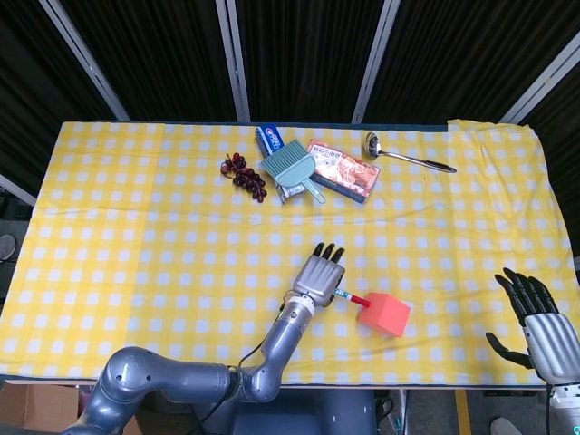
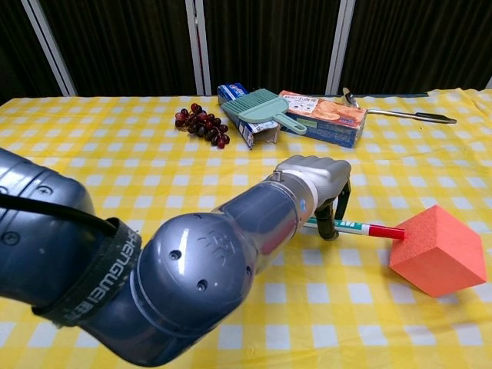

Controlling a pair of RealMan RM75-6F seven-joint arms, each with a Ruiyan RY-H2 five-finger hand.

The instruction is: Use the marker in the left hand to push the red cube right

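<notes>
**Marker tip against the red cube, low and right of centre**

While its fingers curl down around the marker [image 2: 350, 227], the left hand [image 2: 317, 178] sits just below the middle of the head view [image 1: 321, 277], knuckles up, at the end of a grey arm that reaches in from the lower left corner. The marker lies nearly level in that grip, its white barrel with green lettering running toward the right of the frame and its red cap end touching the left face of the red cube [image 2: 438, 250]. In the head view the marker [image 1: 349, 296] shows only as a short stub between hand and cube. The red cube [image 1: 383, 314] rests on the yellow checked tablecloth [image 1: 136, 236], turned so one corner faces the camera, just right of the hand and low in the frame.

At the lower right corner of the head view the right hand [image 1: 535, 319] hangs above the tablecloth, fingers spread apart and holding nothing.

Farther out, near the top centre, a bunch of dark grapes [image 1: 245, 172] lies beside a blue toothpaste box [image 1: 270, 140], with a pale green brush [image 1: 293, 170] resting partly over it and a printed snack box [image 1: 343, 169] just to the right. A metal ladle [image 1: 406, 155] lies to the right of those, its bowl toward the snack box.
</notes>
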